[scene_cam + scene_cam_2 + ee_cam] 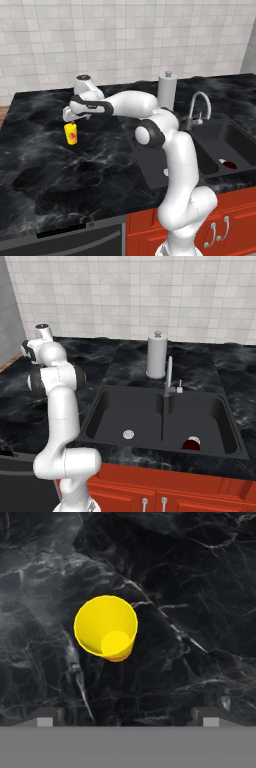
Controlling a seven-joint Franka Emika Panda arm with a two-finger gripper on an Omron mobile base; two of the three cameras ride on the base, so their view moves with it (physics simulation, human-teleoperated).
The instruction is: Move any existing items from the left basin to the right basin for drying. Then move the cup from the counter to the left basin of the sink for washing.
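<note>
The yellow cup [71, 134] stands upright on the black marble counter [50, 170], left of the sink. My gripper [71, 122] hangs open just above it, pointing down, with nothing between its fingers. In the hand view the cup's open mouth [106, 628] lies ahead of the open gripper [127, 717], a little left of centre. The dark red bowl-like item [191, 444] lies in the right basin [205, 411], also seen as the maroon item [229, 164]. The left basin [120, 411] holds only its silver drain [128, 433].
A curved silver faucet [168, 376] rises behind the divider between the basins. A tall paper towel roll [157, 356] stands behind the sink near the tiled wall. Red cabinets [165, 493] run below the counter's front edge.
</note>
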